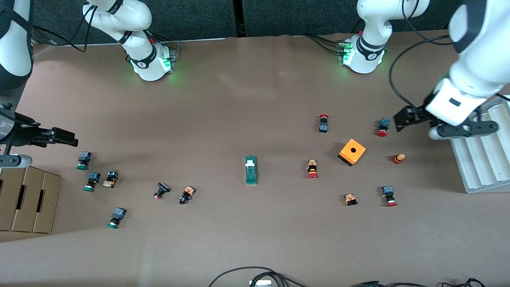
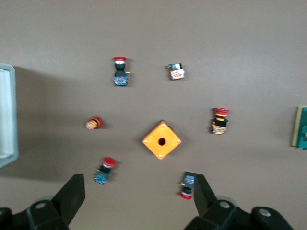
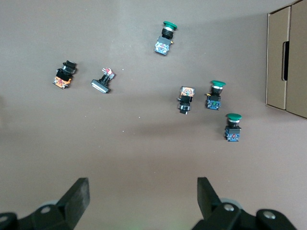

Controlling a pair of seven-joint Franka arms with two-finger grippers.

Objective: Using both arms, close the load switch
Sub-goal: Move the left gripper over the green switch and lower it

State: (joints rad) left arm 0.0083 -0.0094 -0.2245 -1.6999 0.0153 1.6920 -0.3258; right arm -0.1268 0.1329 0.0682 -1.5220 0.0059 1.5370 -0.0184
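Two grippers hang spread and empty above the table. We see the left gripper (image 2: 134, 201) over bare cloth beside the red-capped buttons (image 1: 382, 126), near the white tray (image 1: 478, 159). We see the right gripper (image 3: 143, 199) beside the green-capped buttons (image 1: 83, 160), near the cardboard box (image 1: 28, 199). The load switch (image 1: 251, 170) lies mid-table, white end at 12 o'clock, with the orange box (image 1: 352, 152) toward its 2 o'clock.

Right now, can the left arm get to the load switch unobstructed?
Probably yes. The load switch lies alone mid-table. The left end effector, open, hangs over the red buttons; the orange box sits between but low enough to pass over.
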